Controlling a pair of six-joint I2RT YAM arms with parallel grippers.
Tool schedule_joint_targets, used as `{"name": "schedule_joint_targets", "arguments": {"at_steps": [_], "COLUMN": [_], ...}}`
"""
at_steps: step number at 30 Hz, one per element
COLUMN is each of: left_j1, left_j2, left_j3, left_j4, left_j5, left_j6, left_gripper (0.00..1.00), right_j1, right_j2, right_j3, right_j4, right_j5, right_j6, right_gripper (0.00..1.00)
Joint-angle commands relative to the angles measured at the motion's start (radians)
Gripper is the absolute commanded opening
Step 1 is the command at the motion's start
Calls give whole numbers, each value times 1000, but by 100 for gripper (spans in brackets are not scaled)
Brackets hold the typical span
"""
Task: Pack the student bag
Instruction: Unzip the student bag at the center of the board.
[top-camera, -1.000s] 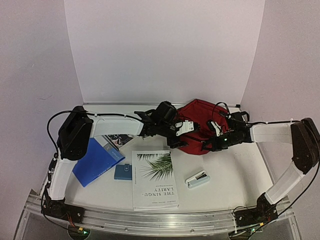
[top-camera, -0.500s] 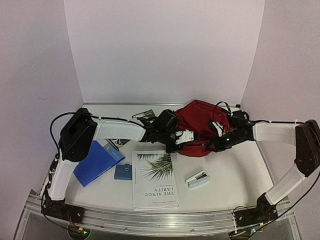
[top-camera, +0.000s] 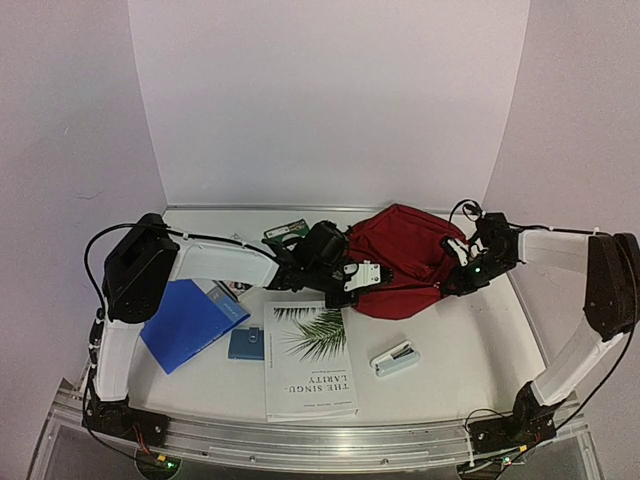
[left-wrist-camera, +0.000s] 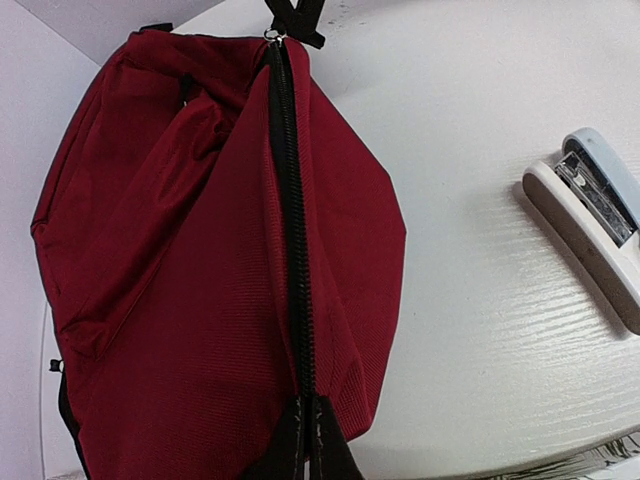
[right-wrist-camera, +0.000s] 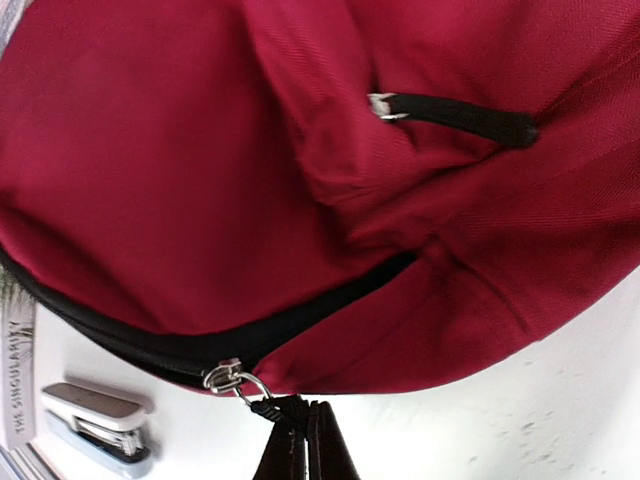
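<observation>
The student bag (top-camera: 405, 255), dark red with a black zipper, lies stretched sideways at the back of the table between my two grippers. My left gripper (top-camera: 368, 285) is shut on the bag's left end. In the left wrist view its dark fingers (left-wrist-camera: 300, 445) pinch the fabric at the near end of the zipper (left-wrist-camera: 292, 200), which runs away from them and looks open. My right gripper (top-camera: 455, 275) is at the bag's right end. Its fingers (right-wrist-camera: 300, 445) are shut on the black cord of the zipper pull, just below the metal slider (right-wrist-camera: 225, 378).
A white book with a palm leaf (top-camera: 310, 360) lies at front centre, and a white stapler (top-camera: 395, 359) to its right. A small blue case (top-camera: 245, 344) and a blue notebook (top-camera: 185, 320) lie to the left. A dark flat item (top-camera: 285, 232) sits behind the left arm.
My left gripper has stayed shut on the bag's left end. My right gripper has drawn the zipper pull to the right and back, and the bag is now pulled out longer.
</observation>
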Motion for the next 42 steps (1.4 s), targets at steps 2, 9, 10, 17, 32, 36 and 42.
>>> {"name": "schedule_joint_targets", "arguments": {"at_steps": [2, 9, 10, 17, 32, 36, 42], "left_j1": [24, 30, 31, 34, 41, 88, 155], "left_j2": [-81, -108, -111, -116, -259, -318, -418], "left_j3": [-62, -116, -120, -119, -124, -137, -220], "left_j4": [-69, -66, -65, -67, 4, -42, -115], "left_j5": [-66, -80, -82, -74, -86, -126, -158], "left_j6": [10, 13, 14, 9, -351, -557, -857], "left_gripper": [0, 0, 0, 0, 78, 89, 100], "right_j1": [-105, -195, -204, -220, -143, 21, 237], "right_j2": [87, 170, 175, 165, -27, -62, 18], "right_j3": [62, 115, 124, 165, 286, 338, 447], "right_j4": [-58, -58, -58, -72, -269, -266, -217], "right_j5": [166, 189, 189, 158, 0, 20, 52], "right_j6": [-110, -144, -143, -128, -113, -48, 66], "right_gripper": [0, 0, 0, 0, 60, 68, 71]}}
